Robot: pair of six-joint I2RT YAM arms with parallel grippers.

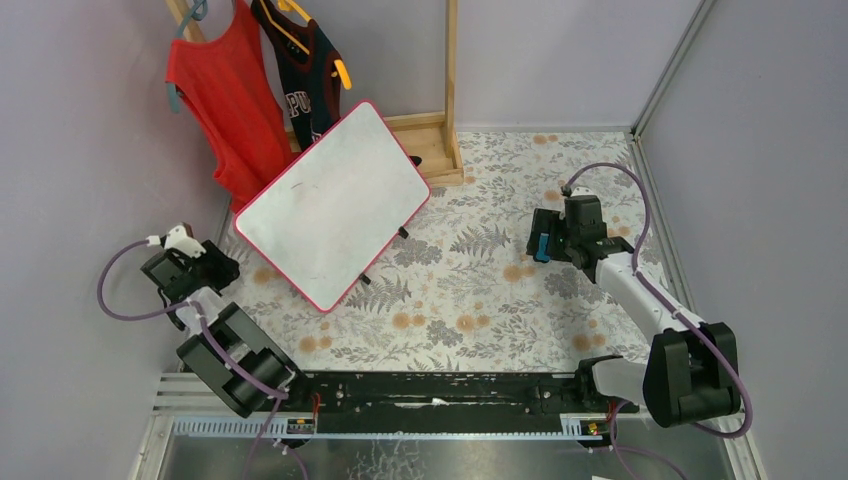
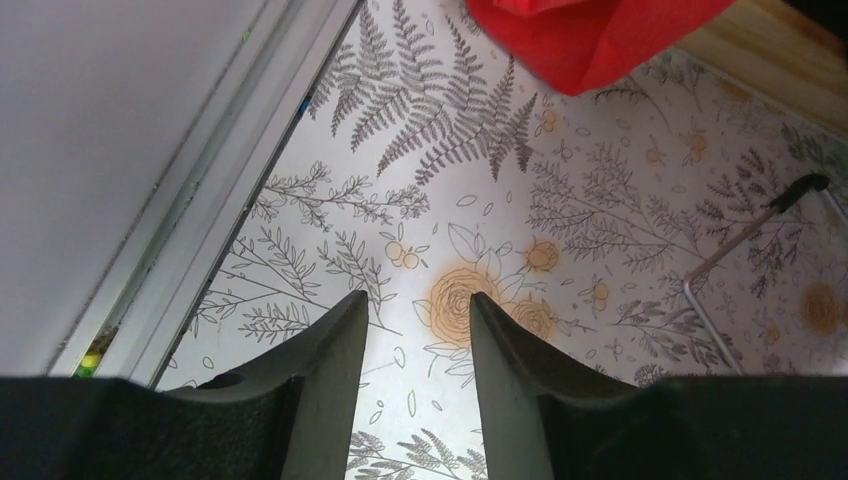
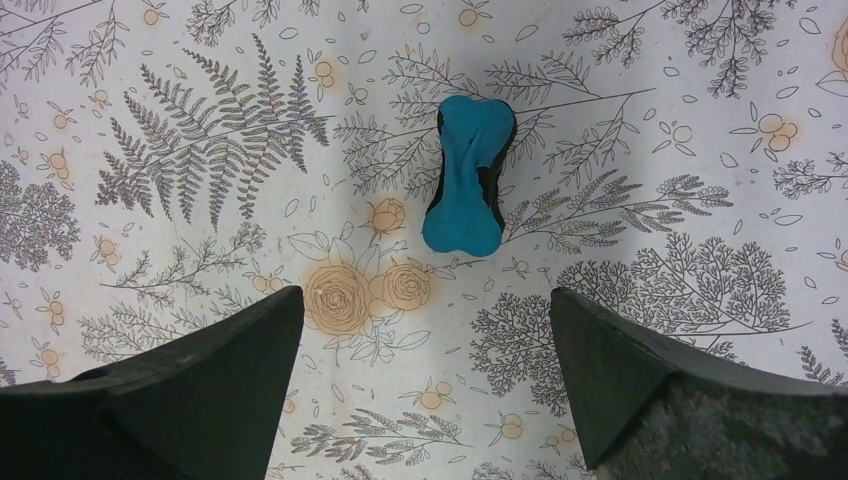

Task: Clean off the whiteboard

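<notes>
The whiteboard (image 1: pixel 330 205), white with a pink-red frame, leans tilted on its stand at the back left, with a small dark mark near its upper left. Its wire stand and black foot (image 2: pixel 805 183) show in the left wrist view. A blue eraser (image 3: pixel 467 178) lies on the floral tablecloth, also seen in the top view (image 1: pixel 541 246). My right gripper (image 3: pixel 425 310) hovers over the cloth just short of the eraser, wide open and empty; it also shows from above (image 1: pixel 552 238). My left gripper (image 2: pixel 418 300) is open and empty, left of the board near the wall (image 1: pixel 205 258).
A red top (image 1: pixel 225 95) and a dark top (image 1: pixel 305 70) hang on a wooden rack (image 1: pixel 450 90) behind the board; the red cloth (image 2: pixel 600 35) hangs ahead of my left gripper. Walls close in left and right, with a metal rail (image 2: pixel 200 220) along the left wall.
</notes>
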